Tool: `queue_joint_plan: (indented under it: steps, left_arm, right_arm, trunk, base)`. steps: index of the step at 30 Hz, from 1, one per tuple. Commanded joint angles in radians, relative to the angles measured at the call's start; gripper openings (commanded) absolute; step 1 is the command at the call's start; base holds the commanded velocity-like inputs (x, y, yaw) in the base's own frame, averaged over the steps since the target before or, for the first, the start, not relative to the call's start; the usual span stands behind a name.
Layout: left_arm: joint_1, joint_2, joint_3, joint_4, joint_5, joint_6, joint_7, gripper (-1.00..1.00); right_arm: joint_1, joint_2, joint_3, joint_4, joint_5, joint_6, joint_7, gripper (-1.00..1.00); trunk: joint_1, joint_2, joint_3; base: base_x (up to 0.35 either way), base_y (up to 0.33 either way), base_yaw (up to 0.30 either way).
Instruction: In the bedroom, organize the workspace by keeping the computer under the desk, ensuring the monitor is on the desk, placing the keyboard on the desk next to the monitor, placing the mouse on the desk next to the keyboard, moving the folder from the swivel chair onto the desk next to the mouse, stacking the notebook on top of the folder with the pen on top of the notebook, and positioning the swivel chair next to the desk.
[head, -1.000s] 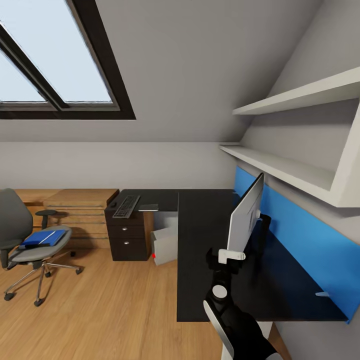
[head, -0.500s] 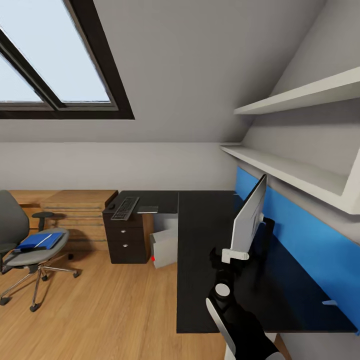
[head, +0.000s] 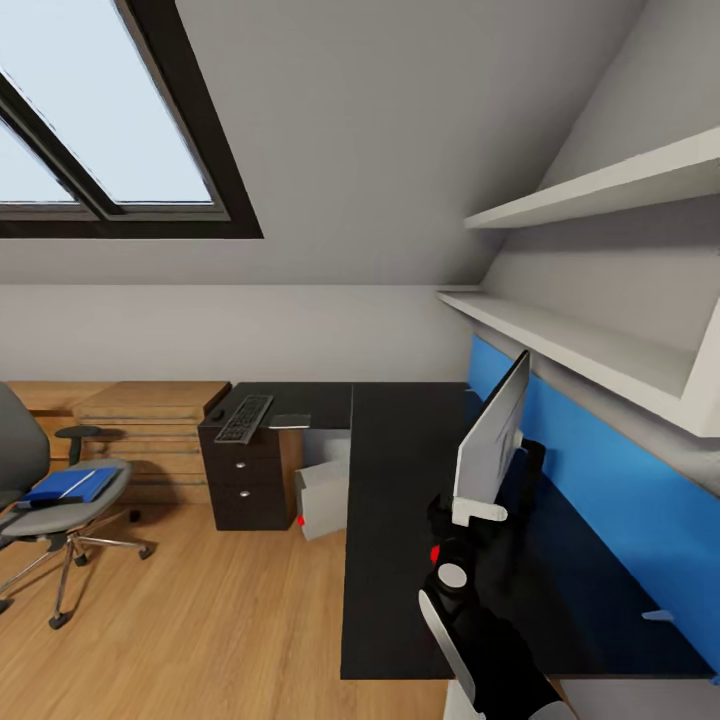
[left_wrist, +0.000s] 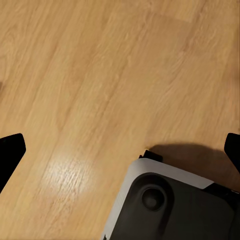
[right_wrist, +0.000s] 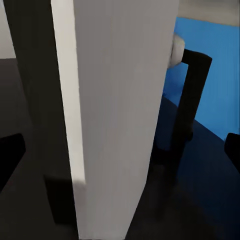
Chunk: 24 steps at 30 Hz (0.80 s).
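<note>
Shifted since a second ago: the whole head view has slid, chair and drawers sitting further toward the picture's left edge, so the camera has moved; the monitor (head: 490, 440) stays edge-on at the right gripper (head: 476, 512), a small red mark now showing by the wrist. Right gripper: open around the monitor's lower edge; in the right wrist view the pale panel (right_wrist: 117, 110) stands between the two dark fingertips (right_wrist: 11, 157), black stand (right_wrist: 190, 100) behind it. Left gripper (left_wrist: 120, 150): fingertips wide apart over bare wooden floor (left_wrist: 100, 65), nothing between them, robot base (left_wrist: 170, 205) below. Monitor: upright over the near wing of the desk (head: 400, 470), close to the blue wall panel (head: 600, 480). Keyboard (head: 244, 418): on the far wing of the desk above the drawers (head: 250, 480), a small dark mouse (head: 218, 413) just beside it, a thin grey notebook (head: 290, 421) on its other side. Computer (head: 322, 497): on the floor under the desk, beside the drawers. Swivel chair (head: 50, 500): well apart from the desk; its seat carries the blue folder (head: 70, 485), a thin white pen (head: 76, 482) lying across it. Wooden cabinet (head: 140, 430): against the far wall. Wall shelves (head: 590, 260): white, two levels.
</note>
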Motion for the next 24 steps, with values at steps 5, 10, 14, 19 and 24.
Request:
queue_joint_plan:
  steps: [5,10,14,19,24]
  left_arm:
    - [0.000,0.002,-0.009,-0.003,0.009,-0.003,0.008,1.00]
    - [0.000,0.002,-0.009,-0.003,0.009,-0.003,0.008,1.00]
    - [0.000,0.003,-0.009,-0.003,0.009,-0.003,0.008,1.00]
    - [0.000,0.003,-0.009,-0.003,0.009,-0.003,0.009,1.00]
    - [0.000,0.004,-0.009,-0.003,0.009,-0.003,0.008,1.00]
  right_arm:
    - [-0.001,-0.001,-0.001,-0.001,-0.004,0.007,-0.007,1.00]
    - [-0.001,-0.001,-0.001,-0.001,-0.004,0.007,-0.007,1.00]
    - [-0.001,-0.001,-0.001,0.000,-0.004,0.007,-0.007,1.00]
    - [-0.001,-0.001,-0.001,0.000,-0.004,0.007,-0.007,1.00]
    - [-0.001,-0.001,-0.001,0.000,-0.004,0.007,-0.007,1.00]
  trunk:
    - [0.001,-0.002,-0.002]
    - [0.001,-0.002,-0.002]
    - [0.001,-0.002,-0.002]
    - [0.001,-0.002,-0.002]
    - [0.001,-0.002,-0.002]
  base:
    - [0.019,-0.036,0.000]
    - [0.003,-0.079,0.000]
    - [0.001,-0.219,0.000]
    - [0.000,-0.097,0.000]
    - [0.000,-0.198,0.000]
